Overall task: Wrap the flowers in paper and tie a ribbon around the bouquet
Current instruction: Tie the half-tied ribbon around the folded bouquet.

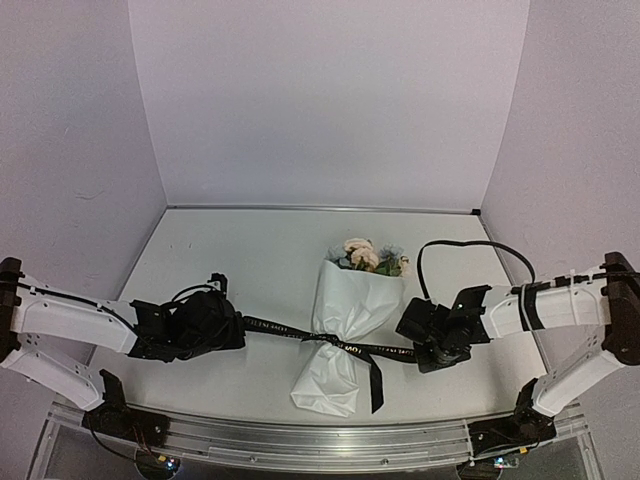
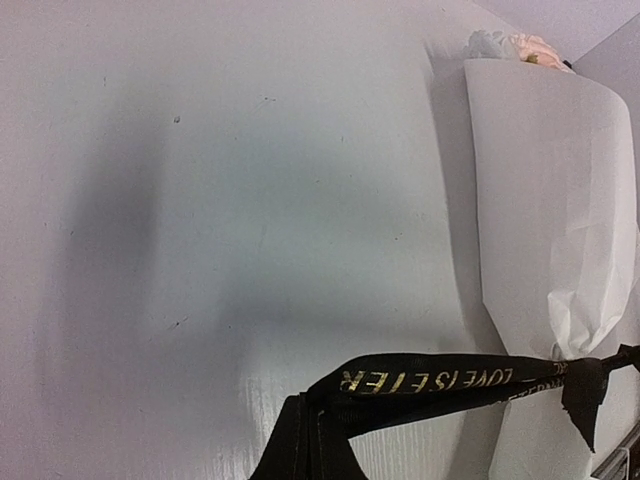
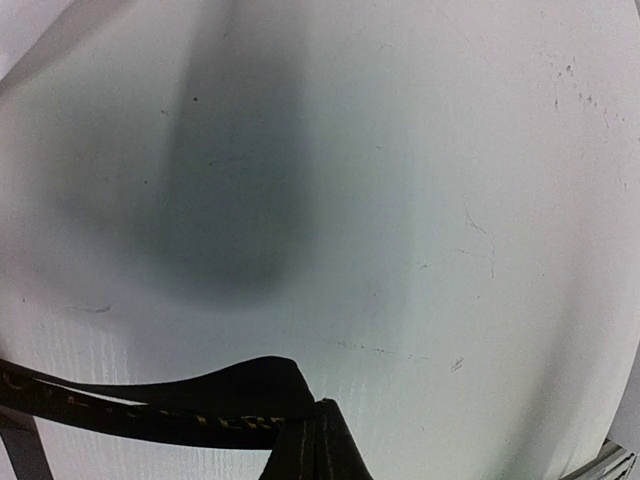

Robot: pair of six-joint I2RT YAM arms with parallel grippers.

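Observation:
The bouquet lies in the middle of the table, a white paper (image 1: 348,300) cone with the peach and pale blue flowers (image 1: 366,256) at its far, wide end. The black ribbon (image 1: 350,347) is knotted round the cone's narrow waist and stretches taut to both sides, with one loose tail hanging toward the near edge. My left gripper (image 1: 241,326) is shut on the ribbon's left end, to the left of the cone. My right gripper (image 1: 409,351) is shut on its right end. In the left wrist view, the closed left gripper (image 2: 318,412) pinches the lettered ribbon (image 2: 430,378) leading to the paper (image 2: 550,200). The right gripper (image 3: 321,417) pinches the ribbon (image 3: 150,400).
A black cable (image 1: 470,248) loops over the table behind the right arm. Pale walls close in the back and both sides. A metal rail (image 1: 320,445) runs along the near edge between the arm bases.

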